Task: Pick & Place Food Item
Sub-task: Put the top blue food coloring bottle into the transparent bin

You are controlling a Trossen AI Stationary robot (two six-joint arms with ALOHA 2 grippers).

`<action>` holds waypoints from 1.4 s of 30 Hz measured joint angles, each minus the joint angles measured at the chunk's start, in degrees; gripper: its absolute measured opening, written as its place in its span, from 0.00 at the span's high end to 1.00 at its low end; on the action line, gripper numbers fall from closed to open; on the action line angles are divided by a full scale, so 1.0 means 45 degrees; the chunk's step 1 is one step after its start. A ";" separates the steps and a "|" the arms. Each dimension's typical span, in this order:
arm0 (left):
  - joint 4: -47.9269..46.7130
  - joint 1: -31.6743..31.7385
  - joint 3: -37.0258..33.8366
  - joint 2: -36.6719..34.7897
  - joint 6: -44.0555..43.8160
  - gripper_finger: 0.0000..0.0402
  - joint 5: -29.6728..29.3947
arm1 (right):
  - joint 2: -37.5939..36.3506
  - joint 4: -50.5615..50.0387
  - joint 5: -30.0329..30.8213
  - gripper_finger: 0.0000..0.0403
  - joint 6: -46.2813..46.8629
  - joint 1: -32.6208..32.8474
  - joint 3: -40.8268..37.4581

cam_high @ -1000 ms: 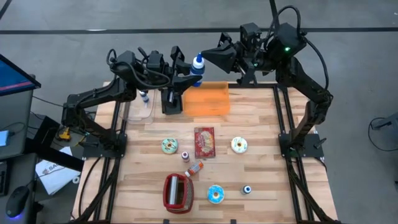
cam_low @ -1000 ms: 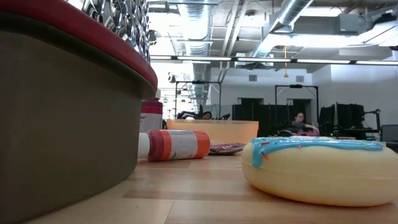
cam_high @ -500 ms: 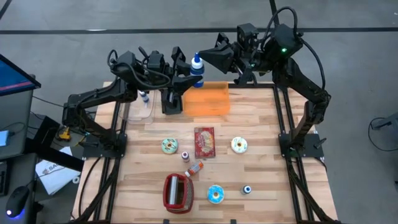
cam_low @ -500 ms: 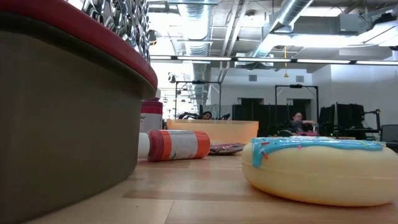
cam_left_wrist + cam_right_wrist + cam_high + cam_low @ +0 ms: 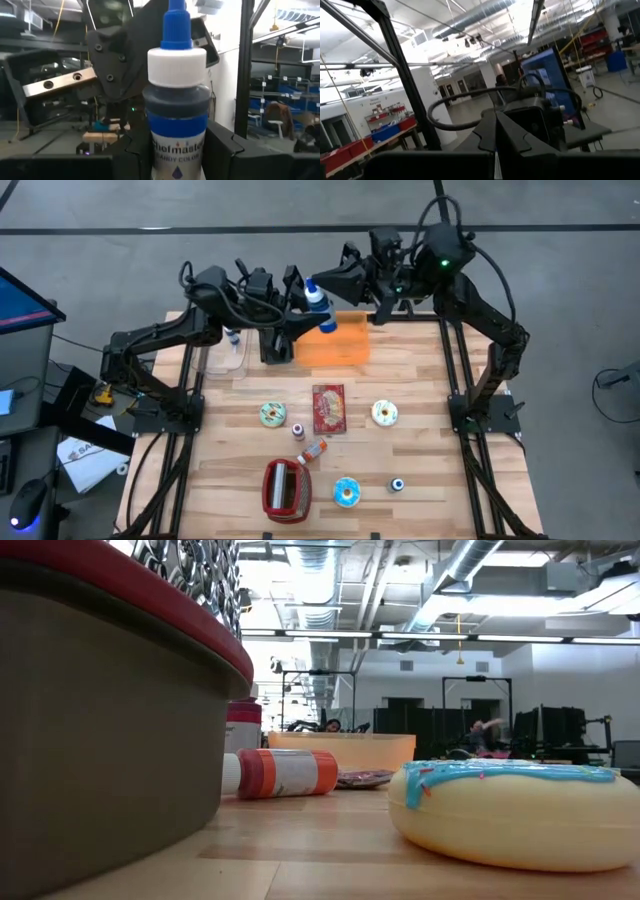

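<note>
From above, the left gripper (image 5: pixel 308 302) held a bottle (image 5: pixel 319 307) clamped between its fingers, raised over the far-left corner of the orange bin (image 5: pixel 340 340) at the table's (image 5: pixel 420 420) far side. The right gripper (image 5: pixel 335 277) hung just beyond the bottle, its fingers pressed together on nothing. Three donuts (image 5: pixel 272 414), a packet (image 5: pixel 328 408) and a red basket (image 5: pixel 286 487) lay further forward, well apart from both arms.

At table height, neither gripper showed; a basket wall (image 5: pixel 100 710), a fallen orange bottle (image 5: pixel 280 772) and a blue-iced donut (image 5: pixel 510 810) filled the foreground, with the bin (image 5: pixel 340 750) behind.

The left wrist camera showed the bottle (image 5: pixel 176 100) upright between the dark fingers (image 5: pixel 220 145), blue cap up, the right arm close behind it.

The right wrist camera showed only that arm's closed fingers (image 5: pixel 495 135), part of the left arm and the room.

The risks, as I judged them: the two arms were crowded together, so a careless swing could knock them; and a release near the bin's edge could tip the bottle outside it.
</note>
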 joint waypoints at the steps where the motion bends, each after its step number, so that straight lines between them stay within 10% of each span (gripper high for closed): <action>1: -0.0014 -0.0001 0.0000 0.0007 -0.0003 0.71 0.0004 | 0.0000 -0.0040 -0.0009 1.00 0.0000 0.0000 0.0000; 15: 0.0921 0.0055 0.0024 -0.0733 0.0352 0.71 -0.0793 | -0.1038 -0.1057 0.0312 1.00 -0.1376 0.0197 0.0000; 22: 0.4224 0.0146 0.0058 -0.1096 -0.2399 0.71 -0.2955 | -0.1273 -0.4234 0.5493 1.00 -0.7538 0.2230 -0.0019; 30: 0.6287 0.0121 0.0025 -0.0481 -0.5797 0.74 -0.5116 | -0.0395 -0.2784 1.2938 0.96 -1.3588 0.4073 -0.0025; 42: 0.6154 0.0273 0.0027 0.0036 -0.8586 0.73 -0.5945 | -0.0049 -0.0208 1.4902 0.54 -1.6592 0.4181 0.0024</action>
